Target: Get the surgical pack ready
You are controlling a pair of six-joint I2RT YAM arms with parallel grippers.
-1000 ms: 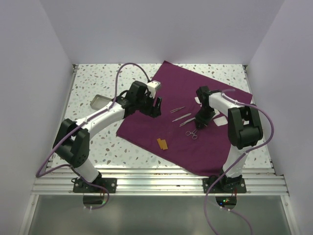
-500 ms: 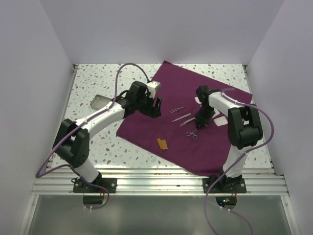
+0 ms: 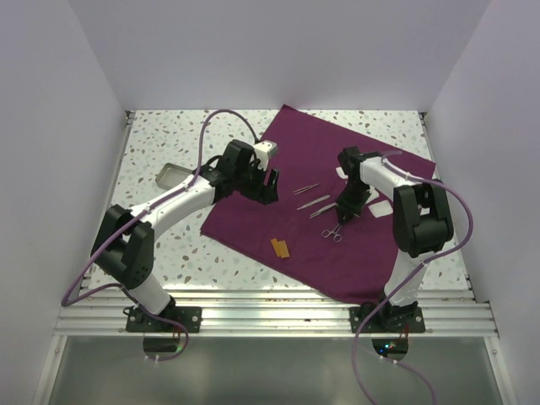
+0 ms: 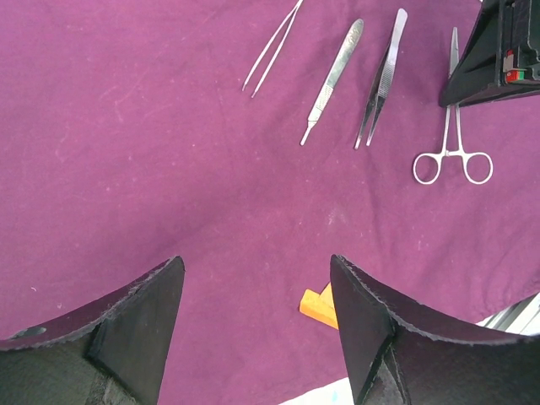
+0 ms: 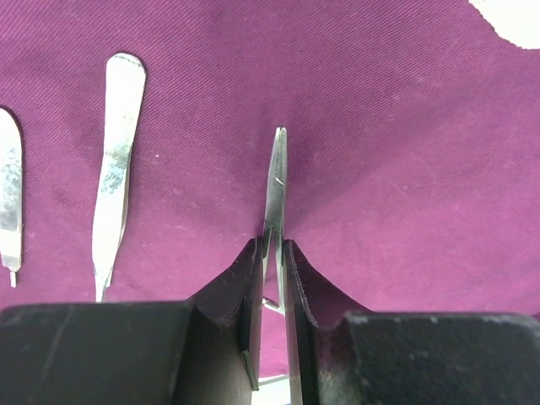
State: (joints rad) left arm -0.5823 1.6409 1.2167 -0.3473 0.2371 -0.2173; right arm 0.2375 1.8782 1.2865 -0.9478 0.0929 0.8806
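The plum-purple cloth [image 3: 354, 253] lies spread flat as a large sheet. On it, in a row, are thin tweezers [image 3: 305, 189], a scalpel handle [image 3: 315, 202], forceps [image 3: 321, 211] and a ring-handled hemostat [image 3: 332, 232]. My right gripper [image 3: 342, 213] is shut on the hemostat's shanks [image 5: 276, 181], low on the cloth, with its tip pointing away. My left gripper [image 3: 271, 183] is open and empty above the cloth [image 4: 169, 126], left of the instruments. White gauze [image 3: 380, 205] lies on the cloth to the right. A small metal tray [image 3: 174, 175] sits on the table at the left.
An orange tag [image 3: 280, 247] lies on the cloth near its front edge; it also shows between my left fingers [image 4: 319, 305]. A second white piece [image 3: 340, 172] lies behind the right gripper. White walls close in the speckled table [image 3: 160, 135] on three sides.
My right gripper has risen very slightly, still on the hemostat. The left arm has not moved.
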